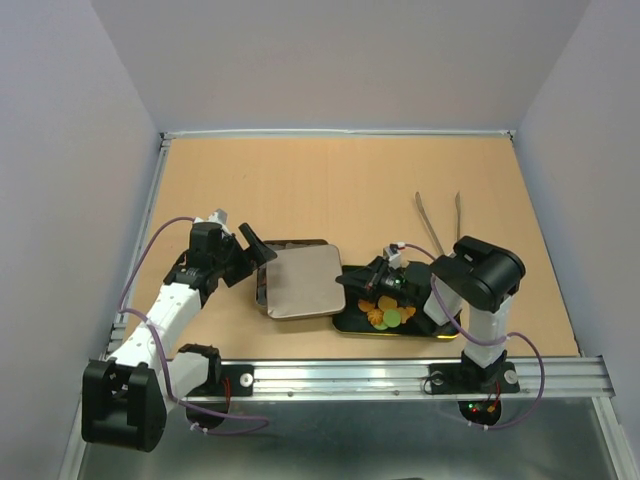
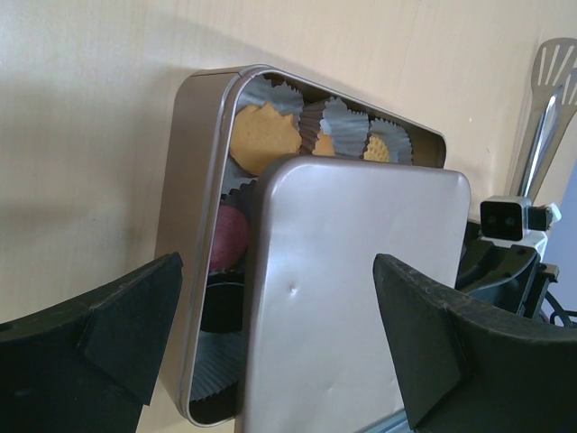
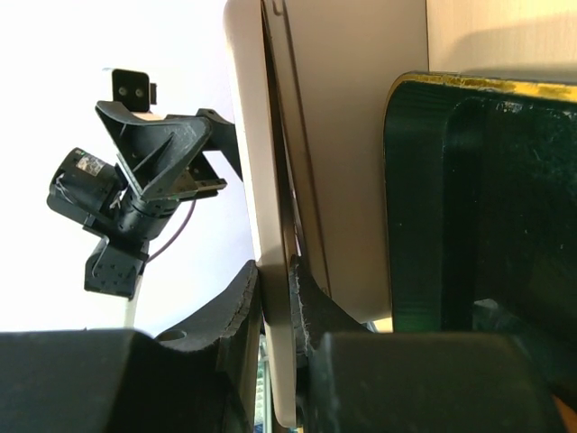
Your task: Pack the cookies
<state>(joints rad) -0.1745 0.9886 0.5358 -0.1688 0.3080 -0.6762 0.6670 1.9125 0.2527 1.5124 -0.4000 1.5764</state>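
A tan metal tin (image 2: 194,180) lies on the table, with paper cups holding cookies: an orange one (image 2: 263,135), a dark pink one (image 2: 230,236) and a black one (image 2: 224,302). Its lid (image 2: 352,289) sits tilted over most of the tin, leaving the left strip uncovered. My right gripper (image 3: 279,307) is shut on the lid's (image 3: 248,135) right edge, also seen from above (image 1: 352,281). My left gripper (image 2: 279,343) stands open, its fingers wide on either side of the tin's left edge, touching nothing. More cookies (image 1: 388,313) lie on a black tray (image 1: 352,322) to the right.
Metal tongs (image 1: 437,220) lie on the table behind the right arm. The black tray (image 3: 487,198) sits right beside the tin, under the right wrist. The left arm (image 1: 170,305) reaches in from the near left.
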